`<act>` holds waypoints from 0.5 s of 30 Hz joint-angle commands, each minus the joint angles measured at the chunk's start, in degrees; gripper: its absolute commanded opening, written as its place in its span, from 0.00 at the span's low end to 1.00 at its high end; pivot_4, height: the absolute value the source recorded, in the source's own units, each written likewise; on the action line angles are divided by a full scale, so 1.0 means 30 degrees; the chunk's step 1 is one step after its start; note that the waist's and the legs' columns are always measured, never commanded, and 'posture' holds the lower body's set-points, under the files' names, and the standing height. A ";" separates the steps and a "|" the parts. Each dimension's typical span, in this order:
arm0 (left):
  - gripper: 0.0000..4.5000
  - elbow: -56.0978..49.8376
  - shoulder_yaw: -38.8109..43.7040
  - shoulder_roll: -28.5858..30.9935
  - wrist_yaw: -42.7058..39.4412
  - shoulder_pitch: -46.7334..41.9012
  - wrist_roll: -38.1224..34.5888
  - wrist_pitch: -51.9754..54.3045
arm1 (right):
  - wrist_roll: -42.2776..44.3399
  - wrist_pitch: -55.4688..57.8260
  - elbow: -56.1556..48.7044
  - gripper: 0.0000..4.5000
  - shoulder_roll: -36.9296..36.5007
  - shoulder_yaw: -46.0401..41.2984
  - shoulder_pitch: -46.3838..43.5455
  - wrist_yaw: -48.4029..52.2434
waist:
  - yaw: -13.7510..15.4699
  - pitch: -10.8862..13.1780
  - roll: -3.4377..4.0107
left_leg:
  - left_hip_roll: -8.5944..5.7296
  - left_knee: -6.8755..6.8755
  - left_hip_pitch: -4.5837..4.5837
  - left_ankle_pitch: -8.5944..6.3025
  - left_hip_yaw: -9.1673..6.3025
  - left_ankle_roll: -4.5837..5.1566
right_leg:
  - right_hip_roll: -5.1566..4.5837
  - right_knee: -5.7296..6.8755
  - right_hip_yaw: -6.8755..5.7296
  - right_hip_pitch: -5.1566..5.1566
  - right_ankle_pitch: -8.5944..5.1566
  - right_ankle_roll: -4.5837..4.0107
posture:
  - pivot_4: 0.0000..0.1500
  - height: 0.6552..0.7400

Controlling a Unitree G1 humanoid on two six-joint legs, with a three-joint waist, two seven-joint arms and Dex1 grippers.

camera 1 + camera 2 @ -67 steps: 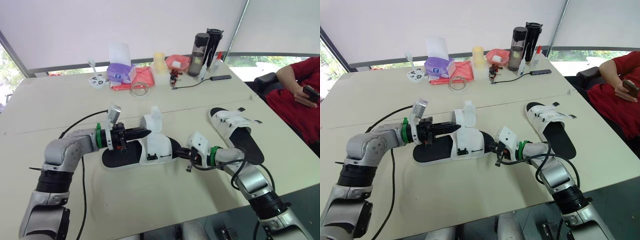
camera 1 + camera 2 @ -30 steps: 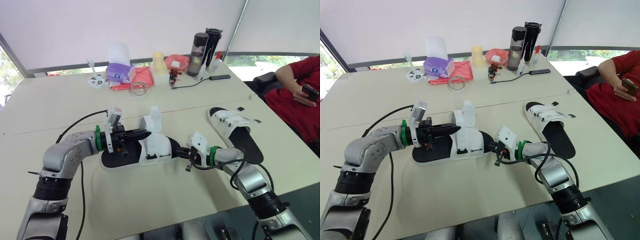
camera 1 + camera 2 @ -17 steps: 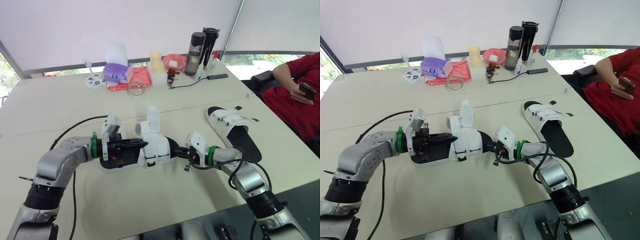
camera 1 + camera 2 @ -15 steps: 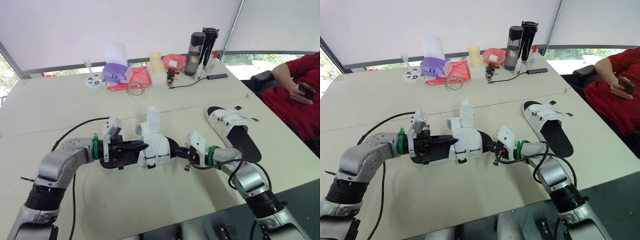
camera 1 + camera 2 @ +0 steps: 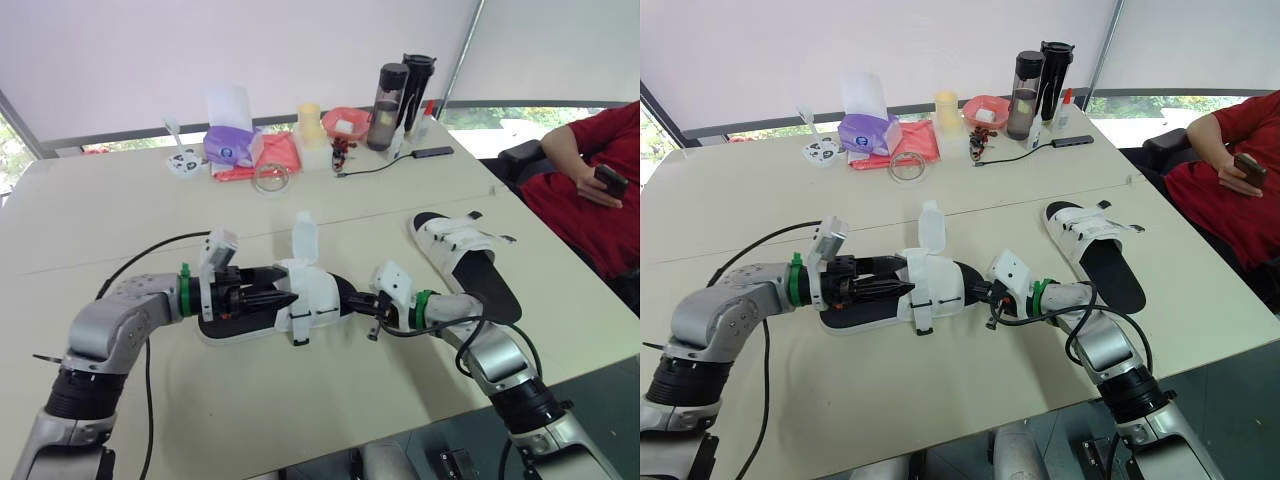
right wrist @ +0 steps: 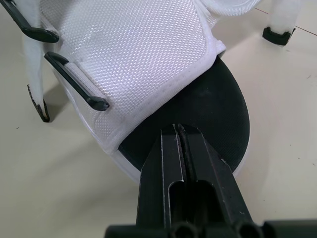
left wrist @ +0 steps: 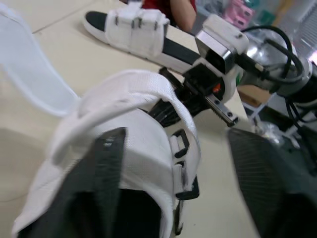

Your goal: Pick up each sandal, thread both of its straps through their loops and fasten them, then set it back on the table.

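Mid-table, sandal [image 5: 318, 292] lies flat. L gripper [image 5: 272, 298] spread, fingers above the upper; R gripper [image 6: 181, 130] closed, tip on toe. I'd pin w/ R, then pull loose strap [image 5: 303, 232] toward its loop [image 6: 79, 88] w/ L.

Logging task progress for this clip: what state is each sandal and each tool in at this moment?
near sandal: flat on the table, one strap standing up, the other through its loop.
far sandal: flat on the table, both straps lying across it.
left tool: open, at the near sandal's upper.
right tool: shut, tips on the near sandal's sole.
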 commanded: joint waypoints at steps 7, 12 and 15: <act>0.99 -0.5126 0.1340 0.2680 -0.0838 0.3981 -0.2994 0.2454 | -0.1311 0.0791 0.2110 0.00 -0.0231 0.0618 0.0824 -0.0463 | -0.0058 0.0001 0.0005 | 0.0003 -0.0012 0.0008 -0.0004 0.0002 -0.0006 | -0.0011 -0.0011 0.0001 -0.0027 0.0000 -0.0001 | 1.00 1.00; 0.99 -0.5422 -0.0199 0.2543 -0.0535 0.5316 -0.1193 0.0659 | -0.1391 0.0687 0.2399 0.00 -0.0221 0.0667 0.0624 -0.0378 | 0.0001 -0.0007 0.0027 | 0.0035 -0.0019 -0.0011 -0.0045 -0.0025 -0.0073 | -0.0030 -0.0129 -0.0002 -0.0072 0.0019 -0.0034 | 1.00 1.00; 0.99 -0.5039 -0.1064 0.2081 -0.0343 0.5520 -0.0168 -0.0463 | -0.1388 0.0659 0.2497 0.00 -0.0248 0.0674 0.0558 -0.0332 | -0.0001 -0.0084 0.0166 | 0.0144 -0.0014 -0.0207 -0.0046 -0.0013 -0.0076 | -0.0004 -0.0437 -0.0147 -0.0078 0.0041 -0.0067 | 1.00 1.00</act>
